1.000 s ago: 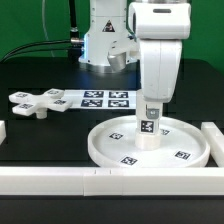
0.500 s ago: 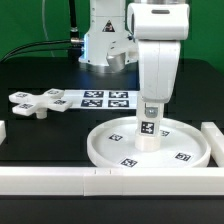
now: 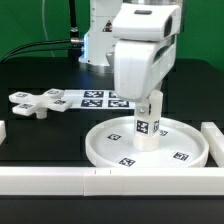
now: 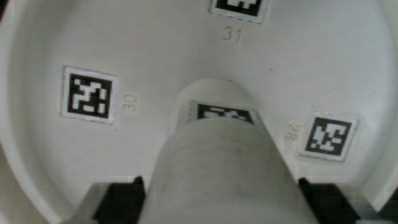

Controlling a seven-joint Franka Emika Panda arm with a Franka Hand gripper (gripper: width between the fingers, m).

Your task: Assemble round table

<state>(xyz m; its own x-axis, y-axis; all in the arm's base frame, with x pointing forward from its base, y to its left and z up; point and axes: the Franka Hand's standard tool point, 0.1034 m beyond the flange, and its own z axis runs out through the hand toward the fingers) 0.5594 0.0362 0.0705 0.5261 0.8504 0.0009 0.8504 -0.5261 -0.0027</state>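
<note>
My jaws gripping short white plastic cylinder (image 3: 147, 133), upright at centre of large rimmed white disc (image 3: 101, 150), tagged cross-shaped piece (image 3: 35, 100) apart at the exterior view's left

Plain green backdrop (image 3: 20, 22) behind a black tabletop (image 3: 48, 136).

The black table (image 3: 50, 135) carries the large rimmed disc (image 3: 103, 152), lying flat near its front edge. Beyond the disc, toward the exterior view's left, the cross-shaped piece (image 3: 35, 101) lies flat. The marker board (image 3: 95, 98) lies just beside that piece, straight behind the disc. A long white bar (image 3: 90, 181) runs along the front of the disc, close to its rim, and another bar (image 3: 213, 136) stands at the disc's side on the exterior view's right
</note>
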